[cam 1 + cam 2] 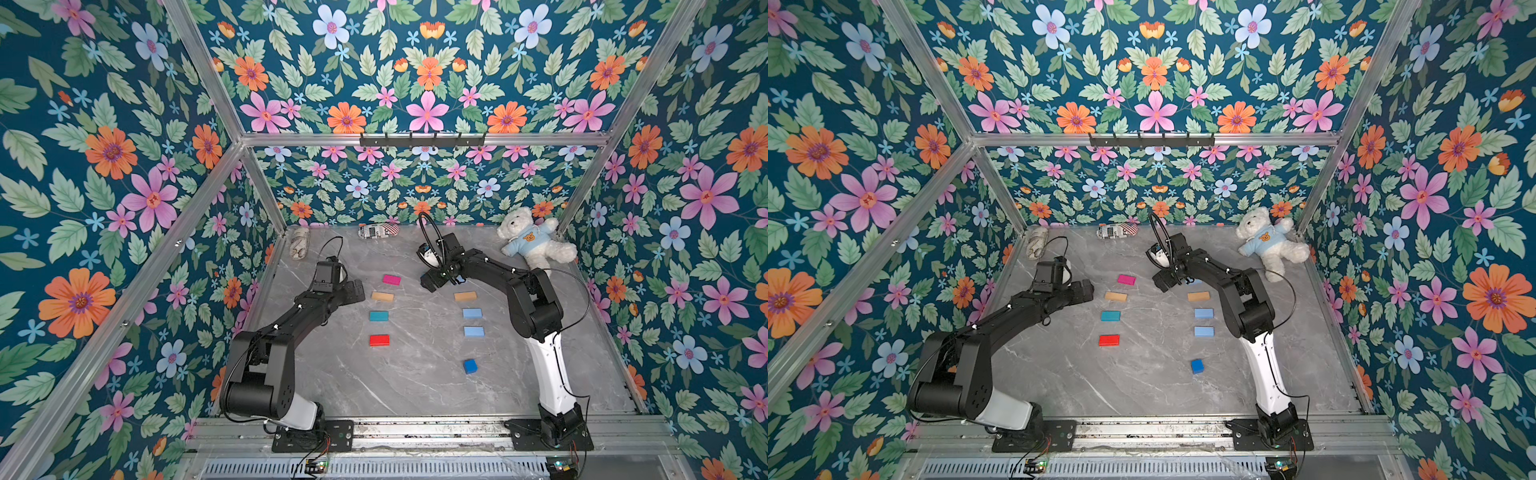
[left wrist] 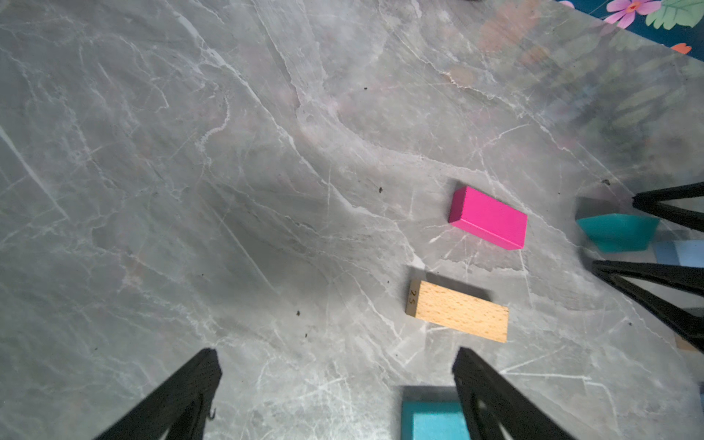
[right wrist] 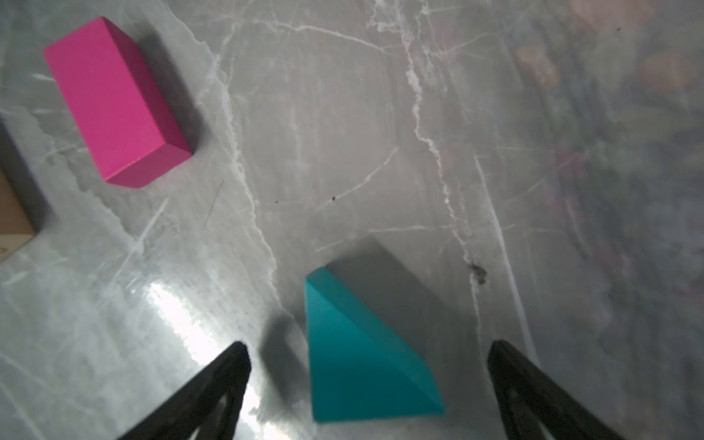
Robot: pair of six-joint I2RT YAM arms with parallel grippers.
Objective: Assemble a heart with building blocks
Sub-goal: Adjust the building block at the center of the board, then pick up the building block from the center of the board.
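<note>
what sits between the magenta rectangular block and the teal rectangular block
A tan wooden rectangular block, lying apart from both the magenta block and the teal block; both top views show it.

magenta block, teal triangle, grey marbled table

We see 2 arms, left arm & right arm: matte black links, white shell on lowest segment, thin black cables, black base plates w/ screws. Right claw's fingers are black, tapered, w/ triangular cut-outs.
</note>
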